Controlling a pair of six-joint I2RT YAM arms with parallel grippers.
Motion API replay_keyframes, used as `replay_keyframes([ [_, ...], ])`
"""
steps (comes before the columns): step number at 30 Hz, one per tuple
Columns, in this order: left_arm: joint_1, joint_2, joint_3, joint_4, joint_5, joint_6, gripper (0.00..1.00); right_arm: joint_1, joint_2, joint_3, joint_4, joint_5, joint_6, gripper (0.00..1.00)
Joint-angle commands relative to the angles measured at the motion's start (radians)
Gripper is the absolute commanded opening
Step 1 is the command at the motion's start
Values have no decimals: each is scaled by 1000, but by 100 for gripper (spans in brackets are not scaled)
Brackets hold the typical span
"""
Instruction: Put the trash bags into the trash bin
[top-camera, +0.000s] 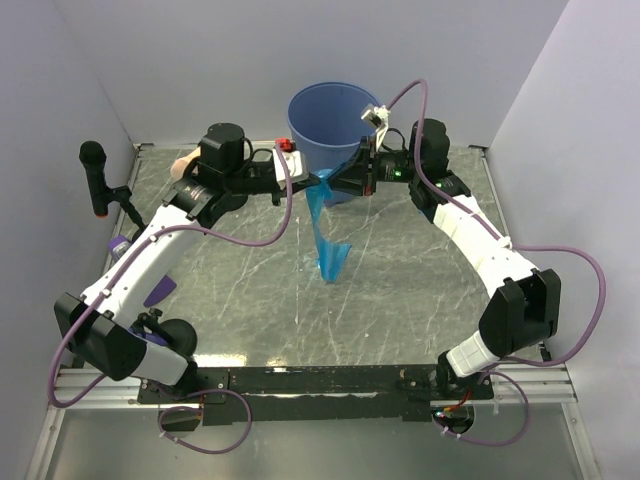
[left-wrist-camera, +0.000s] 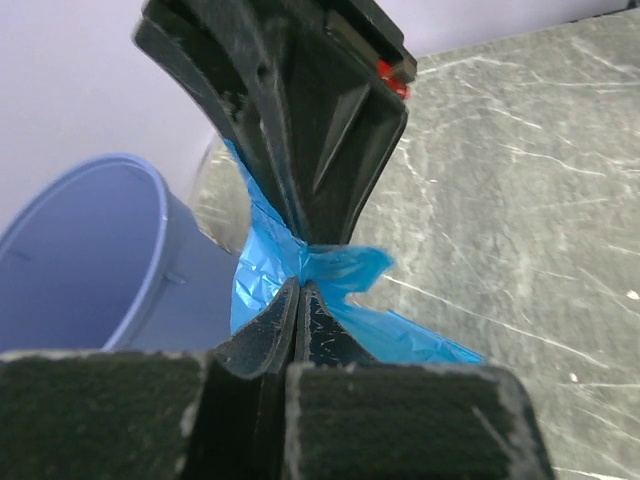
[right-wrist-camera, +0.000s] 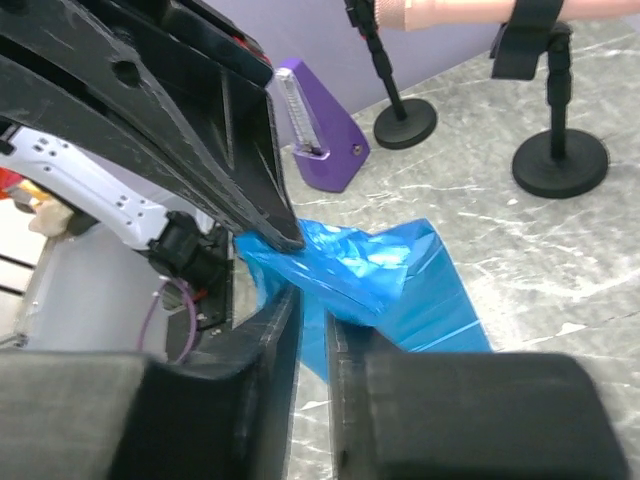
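1. I am holding the thin, translucent bright-blue plastic film trash bag (top-camera: 328, 240) with my left arm. My left gripper (left-wrist-camera: 300, 290) is pressed together on a bunched fold of the film. My right gripper (right-wrist-camera: 312, 312) is slightly open at the same bunch, almost tip to tip with the left one.
2. The trash bag is hanging from this pinch as a long twisted strip, just in front of the round, rigid medium-blue plastic trash bin (top-camera: 310, 140) at the far side of the grey marbled desk (top-camera: 250, 290). The bag is outside the bin, and I cannot tell whether its lower end is touching the desk.
3. I am judging that the step in hand is regrasping the bag between the two grippers. To lift it well afterwards, both grippers should be rising together, so that the film is not stretching or tearing between them.
4. Because the strip is long, the lift should be high enough that the lower end is passing over the thick rim. Otherwise it may be dragging on the outer wall and pushing the bin.
5. Over the opening, I am planning to lower the tail inside first and only then to release, one gripper after the other. The film looks flimsy and may be clinging to a pad, so I am planning to check that it falls.
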Motion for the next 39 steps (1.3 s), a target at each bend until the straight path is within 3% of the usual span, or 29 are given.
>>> replay_keyframes([
  [1,-4,7,36,-16,53,25,1,6,-50,14,36,-38,-30,30],
  [6,-4,17,50,-26,65,40,1,20,-30,31,45,-62,-21,33],
  [13,-4,15,48,-31,79,63,9,30,-12,36,71,-81,1,38],
  [18,-4,43,90,-92,112,109,1,34,8,42,110,-82,45,37],
  [22,-3,61,120,-132,129,121,1,34,24,50,145,-107,77,29],
  [24,3,69,134,-143,139,120,1,34,28,53,128,-88,62,5],
  [25,6,73,140,-146,143,117,1,31,28,48,139,-84,68,0],
  [33,68,81,154,-158,191,43,1,-26,16,16,95,13,75,0],
  [39,71,60,96,-112,119,25,1,-44,-1,4,62,28,53,0],
])
